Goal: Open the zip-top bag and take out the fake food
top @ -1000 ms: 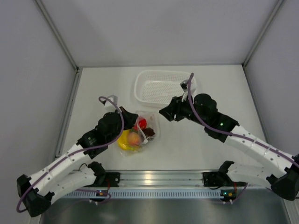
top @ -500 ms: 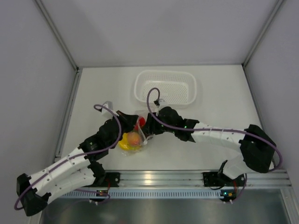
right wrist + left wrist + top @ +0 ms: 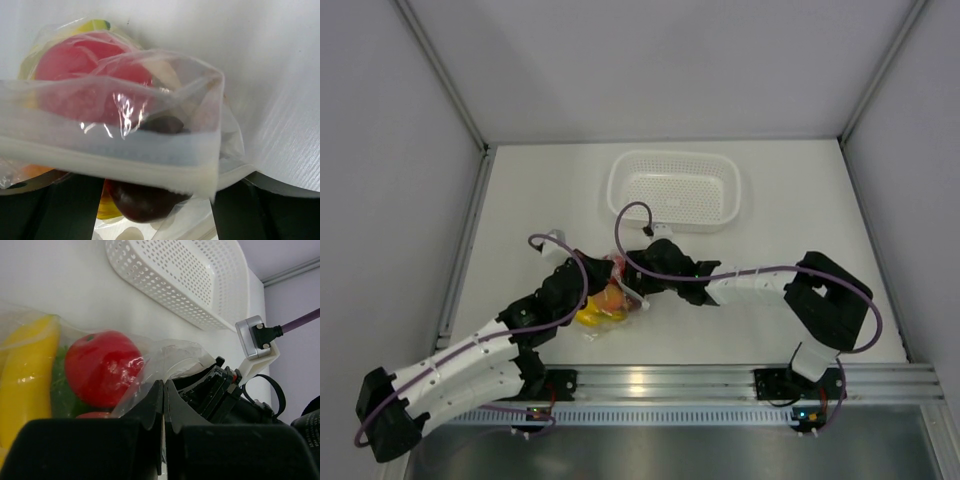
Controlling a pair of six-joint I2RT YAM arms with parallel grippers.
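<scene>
Right wrist: right gripper [image 3: 155, 200] spread wide astride bag [image 3: 150, 155] lip; left gripper [image 3: 163, 390] pinches it at nine o'clock. Close squarely, pull toward three.

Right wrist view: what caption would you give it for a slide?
Open right pincer straddles the clear zip-top bag, a red tomato and dark maroon fruit showing through the plastic.

Your top camera overlooks the whole table [image 3: 800, 230]; both wrist cameras crowd the bag [image 3: 170, 352], seemingly from opposite sides.
</scene>
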